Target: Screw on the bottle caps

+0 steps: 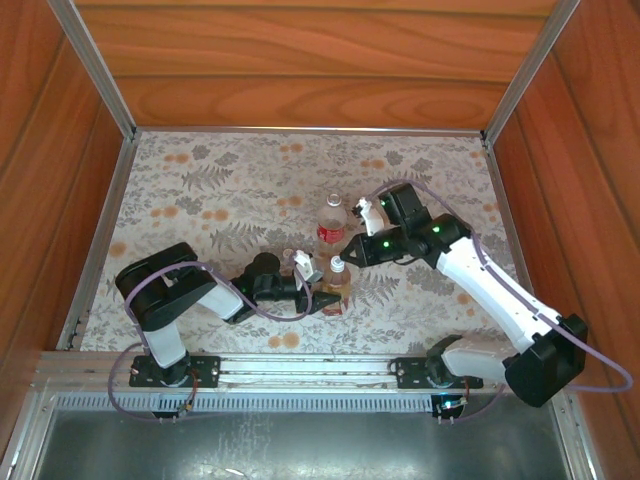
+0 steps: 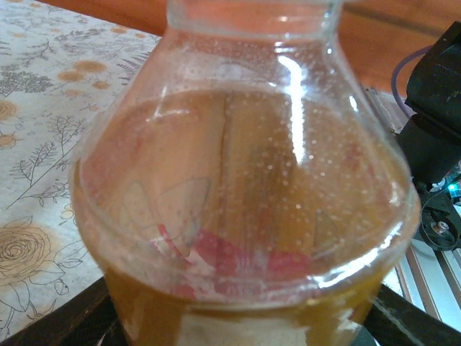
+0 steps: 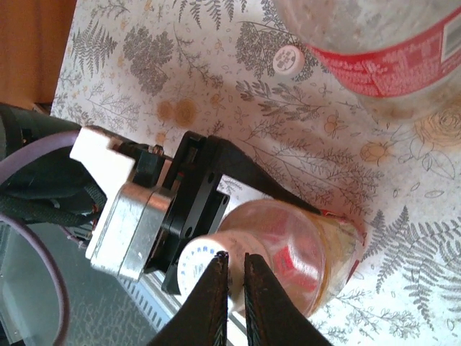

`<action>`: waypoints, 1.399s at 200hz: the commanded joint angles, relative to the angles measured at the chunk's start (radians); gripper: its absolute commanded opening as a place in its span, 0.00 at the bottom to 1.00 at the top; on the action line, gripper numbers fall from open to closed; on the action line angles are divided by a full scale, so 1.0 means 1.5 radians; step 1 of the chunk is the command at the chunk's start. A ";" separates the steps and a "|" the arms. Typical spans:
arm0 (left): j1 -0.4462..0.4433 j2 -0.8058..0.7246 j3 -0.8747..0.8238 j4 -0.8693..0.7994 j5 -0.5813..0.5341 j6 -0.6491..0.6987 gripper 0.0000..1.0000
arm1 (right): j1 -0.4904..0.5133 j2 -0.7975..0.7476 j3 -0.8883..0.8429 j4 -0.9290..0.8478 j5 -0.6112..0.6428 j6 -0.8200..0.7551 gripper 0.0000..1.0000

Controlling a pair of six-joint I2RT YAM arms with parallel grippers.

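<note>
The left tool [image 1: 322, 297] is clamped around the lower body of the amber bottle [image 1: 338, 290], which stands upright on the flower-patterned tabletop [image 1: 200, 200], near its front edge and between the two arms. In the left wrist view the amber bottle [image 2: 245, 180] sits very close to the lens, with the dark fingers [image 2: 50, 324] at the bottom corners on either side of it. A white cap [image 1: 338, 265] sits on the bottle's neck. The right tool [image 1: 350, 250] hangs just over it, reaching in from the right. From the right wrist, the right tool [image 3: 234, 258] has its jaws drawn together to a thin slit with nothing seen between them. The white cap [image 3: 196, 265] lies just beside the left fingertip and is partly covered by it; whether the tip touches the cap I cannot tell. The amber bottle [image 3: 295, 252] is below, gripped by the black fingers of the other arm. The clear bottle [image 1: 331, 222] with the red label stands upright just behind the amber one, free of both tools. Near the clear bottle [image 3: 389, 50], a loose cap [image 3: 288, 60] lies flat on the tabletop, apart from it
</note>
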 commanded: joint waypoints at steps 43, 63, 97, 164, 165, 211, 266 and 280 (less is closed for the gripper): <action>0.006 0.033 0.011 -0.025 -0.016 -0.004 0.65 | 0.000 -0.034 0.011 -0.056 -0.004 0.021 0.16; 0.006 0.032 0.008 -0.025 -0.013 0.000 0.65 | -0.008 -0.021 0.026 -0.028 0.019 0.026 0.26; 0.006 0.031 0.004 -0.024 -0.011 0.000 0.65 | -0.016 0.029 0.053 -0.008 0.005 0.010 0.33; 0.006 0.032 0.005 -0.024 -0.010 0.004 0.65 | -0.017 0.051 0.033 -0.010 -0.031 0.004 0.18; 0.006 0.032 0.005 -0.024 -0.010 0.004 0.65 | -0.017 0.051 0.032 -0.010 -0.031 0.004 0.18; 0.006 0.033 0.003 -0.024 -0.012 0.005 0.65 | -0.017 0.006 -0.006 -0.034 -0.049 0.017 0.13; 0.006 0.036 0.002 -0.024 -0.014 0.010 0.65 | -0.016 -0.043 0.005 -0.055 -0.015 0.019 0.22; 0.005 0.036 0.001 -0.024 -0.014 0.014 0.65 | -0.017 -0.051 0.010 -0.049 0.010 0.003 0.29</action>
